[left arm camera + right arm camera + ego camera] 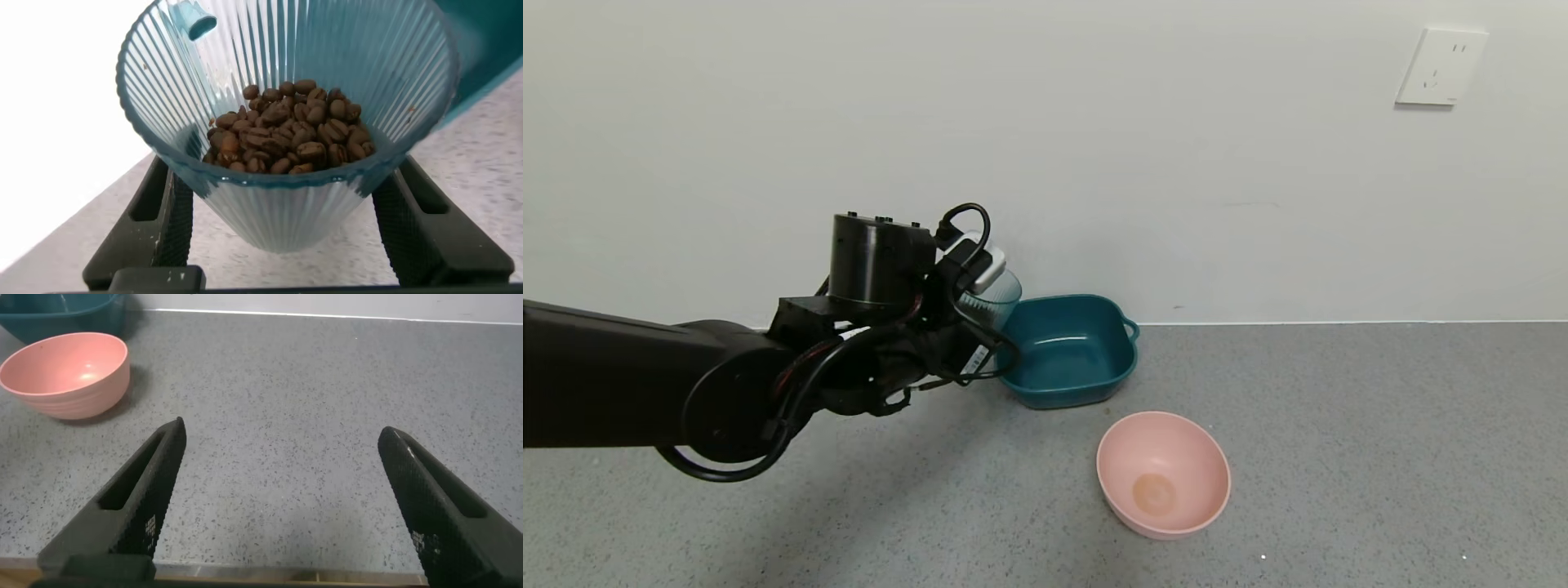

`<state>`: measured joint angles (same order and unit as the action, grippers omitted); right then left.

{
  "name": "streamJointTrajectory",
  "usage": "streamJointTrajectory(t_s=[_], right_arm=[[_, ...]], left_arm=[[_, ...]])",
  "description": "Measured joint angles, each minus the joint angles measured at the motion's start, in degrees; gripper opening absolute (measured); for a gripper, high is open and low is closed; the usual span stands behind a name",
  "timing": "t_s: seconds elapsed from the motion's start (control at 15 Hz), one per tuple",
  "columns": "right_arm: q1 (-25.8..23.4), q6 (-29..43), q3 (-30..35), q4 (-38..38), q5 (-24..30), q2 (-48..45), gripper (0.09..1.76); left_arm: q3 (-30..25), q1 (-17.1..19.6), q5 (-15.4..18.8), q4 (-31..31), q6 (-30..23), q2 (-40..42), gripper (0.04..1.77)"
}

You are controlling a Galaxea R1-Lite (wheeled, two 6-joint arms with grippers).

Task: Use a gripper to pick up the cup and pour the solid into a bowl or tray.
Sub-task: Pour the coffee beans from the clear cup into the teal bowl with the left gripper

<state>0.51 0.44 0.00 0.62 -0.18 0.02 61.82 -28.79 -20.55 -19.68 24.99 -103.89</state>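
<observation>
My left gripper (pixel 980 327) is shut on the translucent blue ribbed cup (pixel 992 298) and holds it above the table, just left of the dark teal basin (pixel 1068 349). In the left wrist view the cup (pixel 282 204) sits between the two black fingers (pixel 159 224), tilted toward the camera, with dark brown beans (pixel 286 131) piled inside. A corner of the teal basin (pixel 490 57) shows beyond the cup. The basin looks empty in the head view. My right gripper (pixel 282 457) is open and empty over bare table, out of the head view.
A round pink bowl (pixel 1163 474) stands on the grey speckled table in front of the basin; it also shows in the right wrist view (pixel 67 371). A white wall with an outlet (pixel 1441 67) runs behind the table. The table's front edge (pixel 270 576) lies under the right gripper.
</observation>
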Motion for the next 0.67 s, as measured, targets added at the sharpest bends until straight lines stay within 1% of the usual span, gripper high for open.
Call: streamJointTrajectory(t_s=[0.2, 0.33, 0.47, 0.67], right_arm=[[0.0, 0.0, 0.0, 0.0, 0.0, 0.0, 1.71], [0.0, 0.0, 0.0, 0.0, 0.0, 0.0, 1.71], [0.0, 0.0, 0.0, 0.0, 0.0, 0.0, 1.71], [0.0, 0.0, 0.0, 0.0, 0.0, 0.0, 1.71]], left_arm=[[3.3, -0.2, -3.7, 0.2, 4.4, -2.8, 1.29], [5.6, -0.3, -6.9, 1.0, 7.6, -5.0, 1.29], [7.4, -0.5, -9.1, 1.2, 10.3, -6.9, 1.29], [9.2, -0.9, -13.3, 1.2, 15.4, -8.9, 1.29]])
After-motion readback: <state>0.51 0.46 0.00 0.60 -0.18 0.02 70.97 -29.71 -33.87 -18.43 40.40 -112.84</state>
